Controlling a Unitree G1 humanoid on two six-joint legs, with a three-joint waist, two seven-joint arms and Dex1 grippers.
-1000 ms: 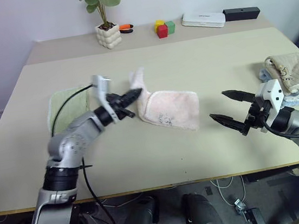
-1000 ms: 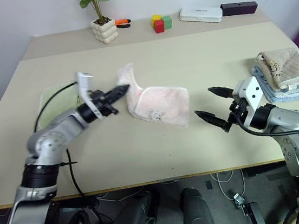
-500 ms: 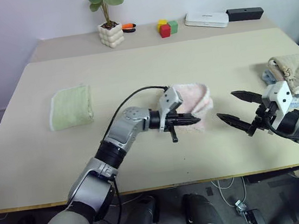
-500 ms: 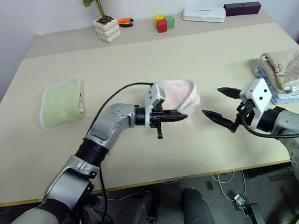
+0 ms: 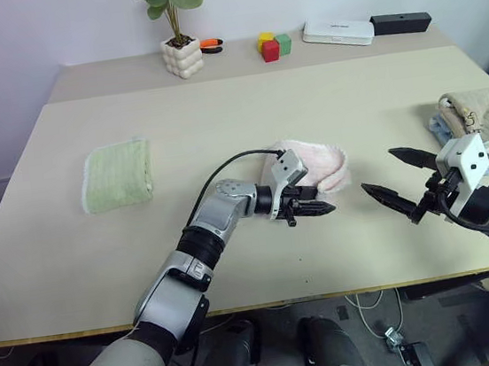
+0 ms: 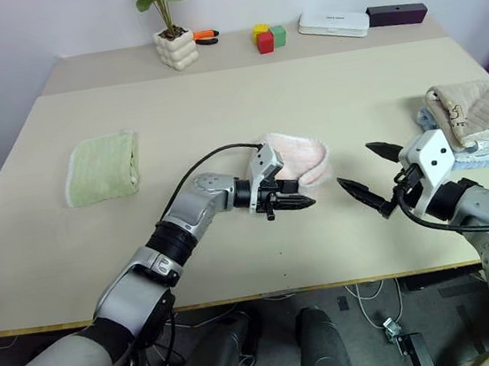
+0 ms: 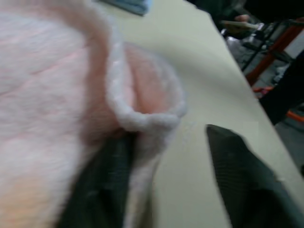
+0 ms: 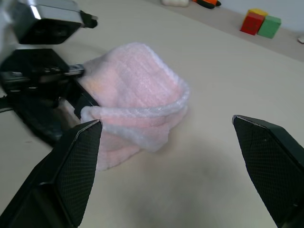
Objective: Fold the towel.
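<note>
Pink towel lay folded over mid-bench, left claw at its near edge with fingers parted, right claw released, hovering just beside it

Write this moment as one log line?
towel: folded over, on table | left gripper: open at towel edge | right gripper: open, apart

The left arm reaches across the middle, elbow bent, forearm slanting toward the right, its wrist nearly level. The left pincer points right — its black fingers stand apart, one finger against cloth, the other clear of it. The right arm comes in from the right edge, wrist raised, and the right pincer points toward the left one with its two fingers spread wide — holding nothing.
</note>
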